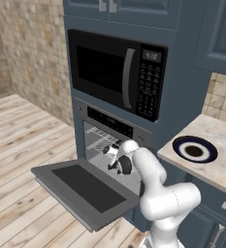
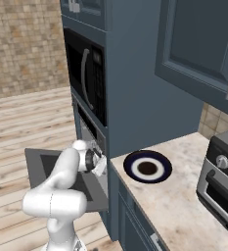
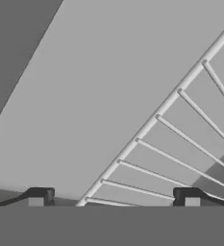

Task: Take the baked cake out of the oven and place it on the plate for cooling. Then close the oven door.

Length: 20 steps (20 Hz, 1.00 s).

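Door [image 1: 85, 190] is dropped flat at lower left of the left base view. Gripper [image 3: 113, 196] sits inside the oven [image 1: 115, 140] mouth at frame centre, jaws spread wide, nothing between them. Hand view: wire rack [image 3: 190, 144] runs across the right half, grey oven wall upper left. Plate [image 1: 195, 149] is on the counter [image 1: 221, 160] at right, bare. Can't see the cake.

Black microwave [image 1: 115, 73] w/ keypad at its right and a curved vertical handle sits in the blue cabinet column, door shut. Upper cabinet [image 2: 198, 44] hangs over a beige marble countertop [image 2: 184, 206]. Steel toaster oven [image 2: 222, 174] (knob on front) stands at the countertop's right end. Wood plank floor [image 1: 17, 140] runs to a tan tiled wall [image 1: 32, 48].
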Tool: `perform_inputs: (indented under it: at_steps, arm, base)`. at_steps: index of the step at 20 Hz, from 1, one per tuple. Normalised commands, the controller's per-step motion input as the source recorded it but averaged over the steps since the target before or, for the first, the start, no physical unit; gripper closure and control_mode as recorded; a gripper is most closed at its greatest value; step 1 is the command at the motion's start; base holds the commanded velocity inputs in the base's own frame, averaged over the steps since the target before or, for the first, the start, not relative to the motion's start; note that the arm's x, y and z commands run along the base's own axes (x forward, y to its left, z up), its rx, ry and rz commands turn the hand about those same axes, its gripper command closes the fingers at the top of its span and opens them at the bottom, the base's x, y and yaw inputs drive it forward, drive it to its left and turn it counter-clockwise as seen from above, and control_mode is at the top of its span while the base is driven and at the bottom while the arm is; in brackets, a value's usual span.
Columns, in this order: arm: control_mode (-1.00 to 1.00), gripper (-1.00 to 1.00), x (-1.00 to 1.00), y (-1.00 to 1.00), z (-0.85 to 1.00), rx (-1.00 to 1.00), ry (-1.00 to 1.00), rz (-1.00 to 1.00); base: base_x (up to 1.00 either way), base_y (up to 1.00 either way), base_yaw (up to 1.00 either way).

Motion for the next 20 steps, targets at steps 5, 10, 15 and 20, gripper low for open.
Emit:
perform_inputs:
  at_steps: [5, 10, 15, 20]
  arm:
    - [-1.00, -1.00, -1.00, 0.77, -0.77, 0.08, 0.51, 0.33]
    - [-1.00, -1.00, -1.00, 0.84, -0.54, 0.09, 0.57, 0.36]
    - [-1.00, -1.00, -1.00, 0.80, -0.36, 0.11, 0.60, 0.38]
    - [-1.00, -1.00, -0.99, 0.84, -0.20, 0.01, 0.43, 0.35]
  base:
    - [0.00, 0.00, 0.00]
    - [0.00, 0.00, 0.00]
    - [0.00, 0.00, 0.00]
    - [0.00, 0.00, 0.00]
